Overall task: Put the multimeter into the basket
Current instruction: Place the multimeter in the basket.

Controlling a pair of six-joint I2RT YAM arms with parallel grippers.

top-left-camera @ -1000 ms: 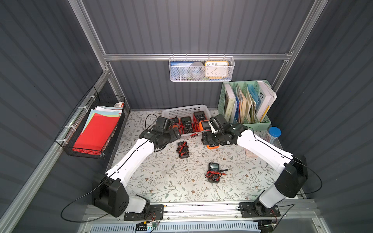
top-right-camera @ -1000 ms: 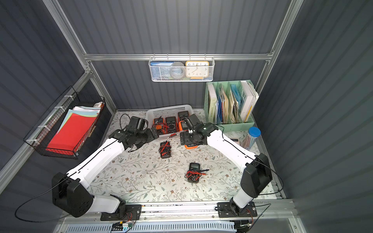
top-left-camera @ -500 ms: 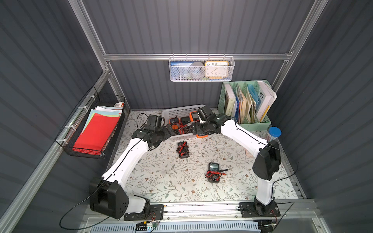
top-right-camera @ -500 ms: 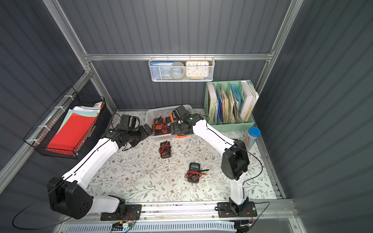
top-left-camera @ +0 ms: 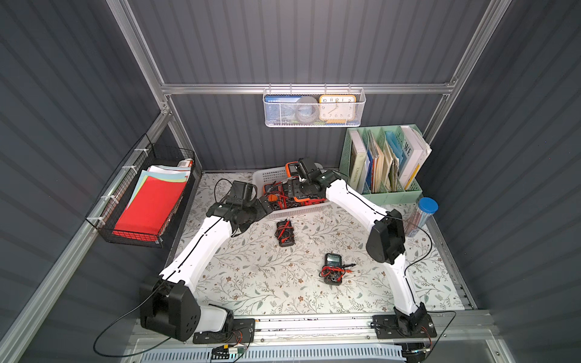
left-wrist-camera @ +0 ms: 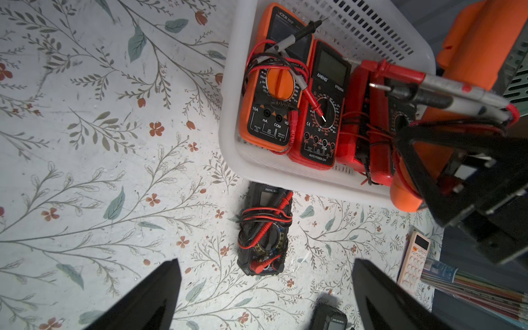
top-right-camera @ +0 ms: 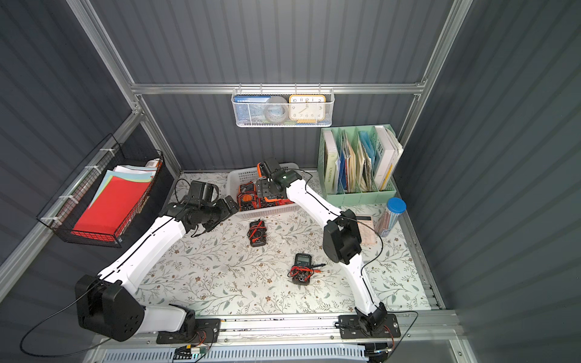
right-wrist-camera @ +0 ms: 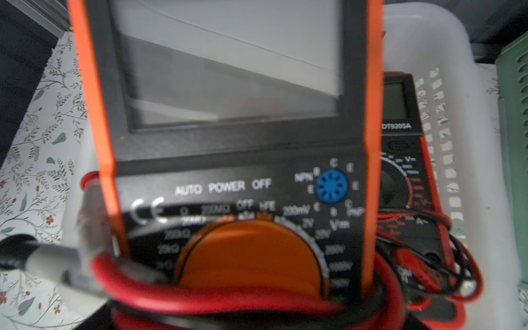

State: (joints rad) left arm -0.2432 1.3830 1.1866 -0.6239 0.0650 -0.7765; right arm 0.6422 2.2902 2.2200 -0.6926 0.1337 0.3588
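R gripper (top-left-camera: 298,186) clamps the orange-cased rectangular plastic multimeter (top-left-camera: 292,168), tilted over the low white perforated plastic basket (top-left-camera: 294,213), upper centre of a top view. Likely rigid, hefty, red leads (right-wrist-camera: 200,300) loose; grip mid-body sides. L gripper (left-wrist-camera: 265,265): jaws apart, empty.

Both top views looked steeply down from the front over the whole surface (top-left-camera: 251,267); both wrist cameras faced the basket (left-wrist-camera: 228,128), the right far closer, a multimeter (right-wrist-camera: 228,171) filling its frame.
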